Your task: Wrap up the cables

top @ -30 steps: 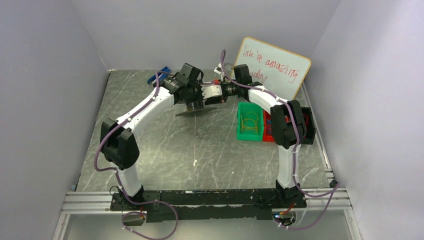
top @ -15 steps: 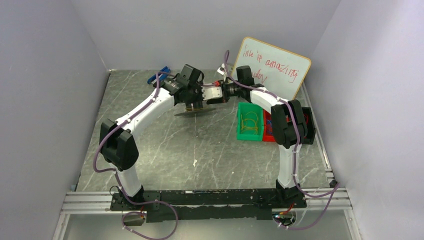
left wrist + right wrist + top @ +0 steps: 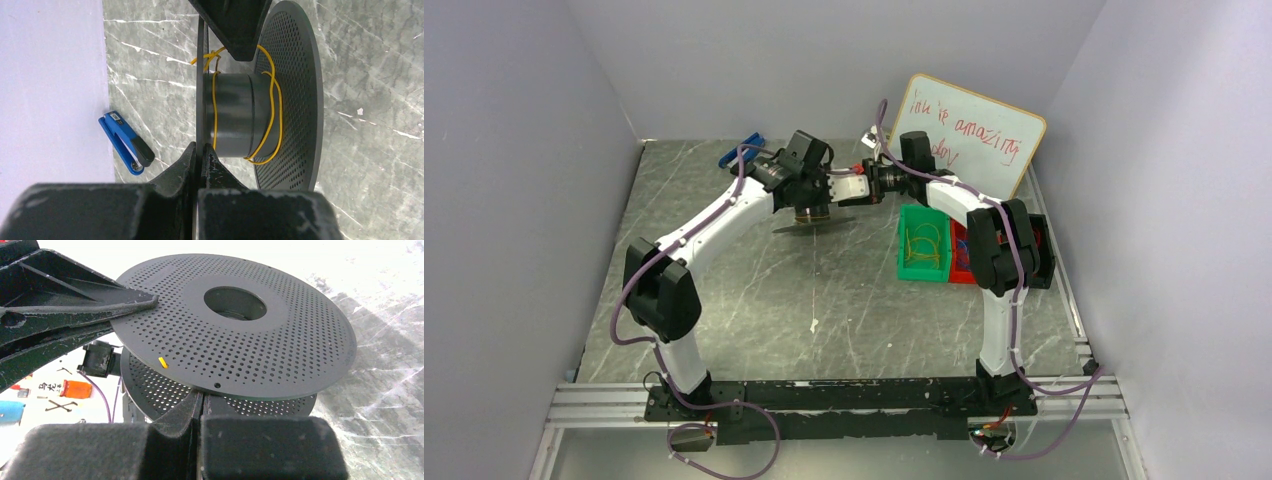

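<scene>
A black spool (image 3: 816, 222) with perforated flanges hangs above the table at the back centre. My left gripper (image 3: 202, 147) is shut on the rim of its thin flange. Several turns of yellow cable (image 3: 272, 100) lie loosely round the hub (image 3: 235, 115). The right gripper's fingers (image 3: 235, 30) reach in between the flanges, with the cable coming out on both sides of their tips. Seen from the right wrist, my right gripper (image 3: 200, 396) is shut under the upper flange (image 3: 235, 335), and a short yellow cable end (image 3: 161, 362) pokes through one hole.
A green bin (image 3: 922, 275) holding more yellow loops stands right of the spool, with a red bin (image 3: 960, 262) beside it. A whiteboard (image 3: 969, 135) leans at the back right. A blue stapler (image 3: 125, 142) lies by the back-left wall.
The right arm's wrist and forearm have edged slightly to the right. The spool has stayed almost in place in the left gripper, and both grippers have stayed shut.
</scene>
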Tool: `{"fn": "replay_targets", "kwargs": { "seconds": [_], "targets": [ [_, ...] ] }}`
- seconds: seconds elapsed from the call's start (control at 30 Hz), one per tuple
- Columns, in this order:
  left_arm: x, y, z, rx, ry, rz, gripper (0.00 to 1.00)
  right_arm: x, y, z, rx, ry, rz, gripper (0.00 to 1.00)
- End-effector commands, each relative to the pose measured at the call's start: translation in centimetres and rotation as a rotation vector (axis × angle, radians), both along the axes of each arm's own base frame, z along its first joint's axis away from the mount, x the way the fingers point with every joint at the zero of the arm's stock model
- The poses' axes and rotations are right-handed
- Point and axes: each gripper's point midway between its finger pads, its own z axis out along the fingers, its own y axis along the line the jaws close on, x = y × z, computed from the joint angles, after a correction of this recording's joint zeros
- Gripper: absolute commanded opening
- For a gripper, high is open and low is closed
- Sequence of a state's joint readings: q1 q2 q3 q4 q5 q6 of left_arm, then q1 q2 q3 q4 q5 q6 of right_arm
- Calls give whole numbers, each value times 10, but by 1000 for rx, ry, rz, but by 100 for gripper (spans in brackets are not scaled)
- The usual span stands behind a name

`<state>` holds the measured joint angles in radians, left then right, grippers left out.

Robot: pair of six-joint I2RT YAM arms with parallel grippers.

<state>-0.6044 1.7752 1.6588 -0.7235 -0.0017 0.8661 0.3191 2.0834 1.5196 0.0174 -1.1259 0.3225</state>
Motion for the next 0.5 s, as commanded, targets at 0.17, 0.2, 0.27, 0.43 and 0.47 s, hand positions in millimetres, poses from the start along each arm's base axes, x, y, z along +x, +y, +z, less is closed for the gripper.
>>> {"fn": "replay_targets", "kwargs": {
  "seconds": [0.17,0.2,0.27,0.43,0.47],
  "targets": [
    [-3,-18,32,-99,-53,15,2,-2,6,14,41,-67,42,0],
    [-3,-19,33,-111,-51,26,3,-3,6,11,37,-64,41,0],
    [-3,-20,35,-134,-43,49,3,-4,4,4,29,-48,35,0],
    [-6,-20,38,-161,-26,81,3,-5,5,-2,24,-38,34,0],
    [-5,-20,38,-164,-26,83,3,-5,5,-3,23,-35,35,0]
  ]
}}
